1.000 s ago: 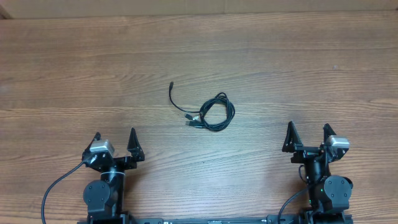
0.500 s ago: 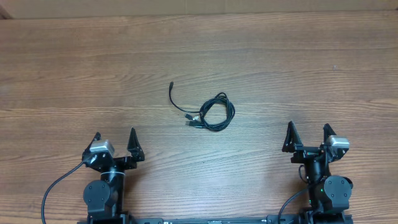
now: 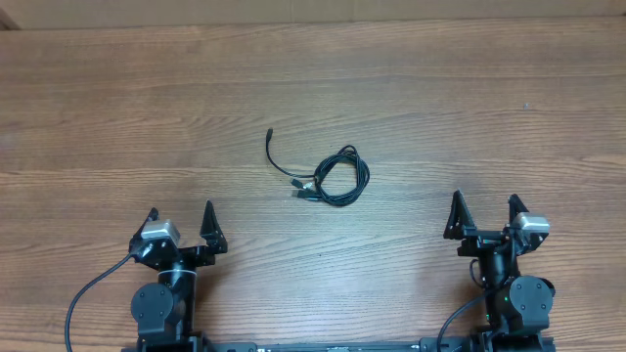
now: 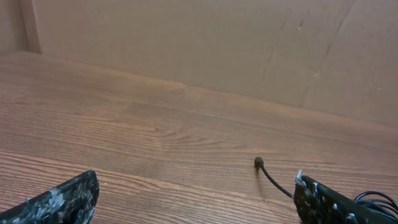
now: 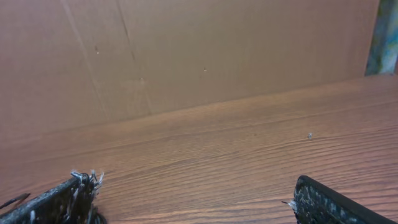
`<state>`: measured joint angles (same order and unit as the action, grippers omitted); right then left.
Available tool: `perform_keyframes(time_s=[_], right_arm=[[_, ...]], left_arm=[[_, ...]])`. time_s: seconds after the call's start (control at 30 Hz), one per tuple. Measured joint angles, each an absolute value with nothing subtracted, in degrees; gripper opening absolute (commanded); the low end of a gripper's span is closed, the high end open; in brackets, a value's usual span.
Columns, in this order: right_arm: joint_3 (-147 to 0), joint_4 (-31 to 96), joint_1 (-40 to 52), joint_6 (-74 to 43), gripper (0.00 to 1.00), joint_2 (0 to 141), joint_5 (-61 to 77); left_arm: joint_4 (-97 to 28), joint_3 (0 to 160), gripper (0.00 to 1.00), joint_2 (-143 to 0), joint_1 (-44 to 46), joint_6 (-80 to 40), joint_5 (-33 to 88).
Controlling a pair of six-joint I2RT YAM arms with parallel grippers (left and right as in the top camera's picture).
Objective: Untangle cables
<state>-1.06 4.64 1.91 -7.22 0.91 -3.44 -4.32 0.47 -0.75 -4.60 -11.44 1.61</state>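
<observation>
The cables lie in the middle of the wooden table as a small black looped bundle, with one loose end running up and left and silver-tipped plugs at the bundle's left side. My left gripper is open and empty at the near left, well short of the cables. My right gripper is open and empty at the near right. In the left wrist view the cable's loose end shows beside the right finger, between the open fingers. The right wrist view shows open fingers over bare wood.
A brown cardboard wall stands along the table's far edge. Thin black wires trail from the grippers to the near edge.
</observation>
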Motion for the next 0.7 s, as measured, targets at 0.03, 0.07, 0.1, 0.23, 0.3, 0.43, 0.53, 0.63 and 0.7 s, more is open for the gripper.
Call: perform_keyframes(time_s=[0.03, 0.07, 0.1, 0.23, 0.3, 0.43, 0.53, 0.63, 0.7], right_arm=[[-1.1, 4.6, 1.9, -7.2, 1.0, 0.9, -3.4], [-1.1, 4.7, 1.9, -7.2, 1.0, 0.9, -3.4], [-1.1, 4.6, 1.9, -7.2, 1.0, 0.9, -3.4], [-1.1, 4.6, 1.9, -7.2, 1.0, 0.9, -3.4], [-1.1, 4.6, 1.9, -7.3, 1.0, 0.9, -3.4], [-1.1, 4.6, 1.9, -7.2, 1.0, 1.7, -3.4], [-1.1, 4.6, 1.9, -7.2, 1.0, 1.8, -3.4], [-1.1, 4.6, 1.9, -7.2, 1.0, 1.8, -3.4], [-1.1, 4.6, 1.9, -7.2, 1.0, 1.8, -3.4]], left_arm=[[-4.3, 0.5, 0.99, -0.8, -4.6, -11.4, 1.6], [-4.3, 0.5, 1.0, -0.8, -4.6, -11.4, 1.6], [-4.3, 0.5, 1.0, -0.8, -4.6, -11.4, 1.6], [-4.3, 0.5, 1.0, -0.8, -4.6, -11.4, 1.6], [-4.3, 0.5, 1.0, -0.8, -4.6, -11.4, 1.6], [-4.3, 0.5, 0.99, -0.8, -4.6, -11.4, 1.6], [-4.3, 0.5, 1.0, -0.8, -4.6, -11.4, 1.6], [-4.3, 0.5, 1.0, -0.8, -4.6, -11.4, 1.6], [-4.3, 0.5, 1.0, -0.8, -4.6, -11.4, 1.6]])
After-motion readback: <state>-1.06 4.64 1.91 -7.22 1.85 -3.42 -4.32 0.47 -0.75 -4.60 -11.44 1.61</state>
